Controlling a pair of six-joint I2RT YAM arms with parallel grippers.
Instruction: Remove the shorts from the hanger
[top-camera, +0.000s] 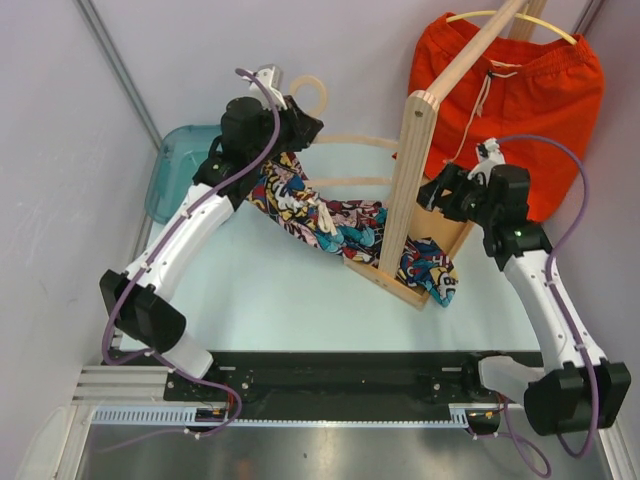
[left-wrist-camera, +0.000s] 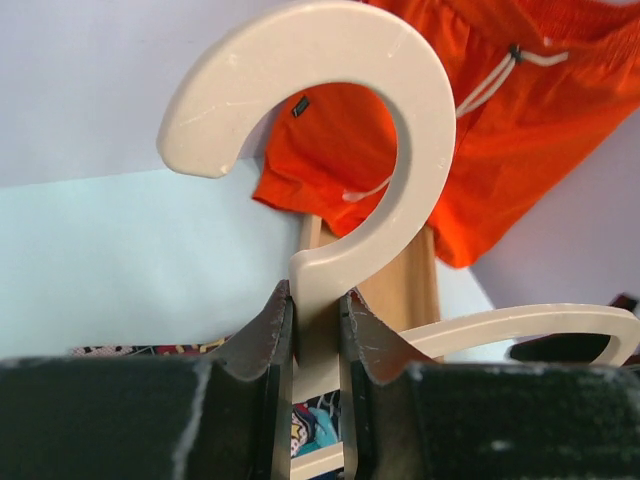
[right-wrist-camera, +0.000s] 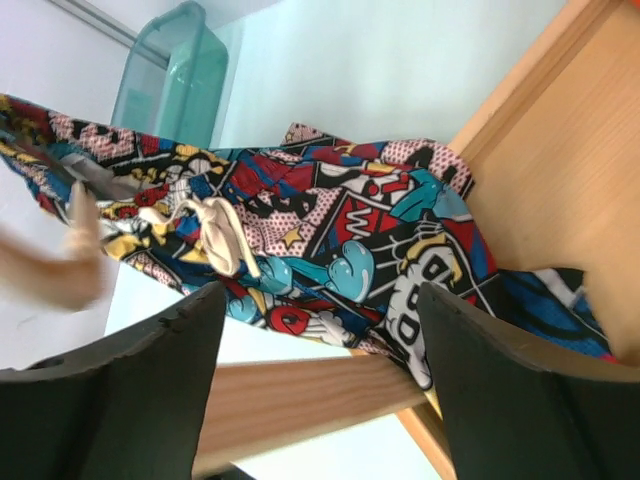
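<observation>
Nearest your arm bases, the pale table carried the foot of the light wooden rack, and your right gripper hovered just beside its upright with the jaws spread wide and nothing between them. The right wrist view showed cloth and a wooden bar beyond the two dark fingers. The multicoloured comic-book print shorts lay stretched over the table, one end draped on the rack's base board and the other rising toward your left arm, with the white drawstring bunched on top near the middle. Farther back, your left gripper was pinched narrow on the neck of the cream plastic hanger, just below its hook (the hook stood up clear of the fingers). That hanger's curved arms reached toward the rack above the printed cloth. A translucent teal bin sat beyond the left arm. Farthest off, the plain bright orange-red shorts hung at the rack's top rail, well apart from both grippers.
</observation>
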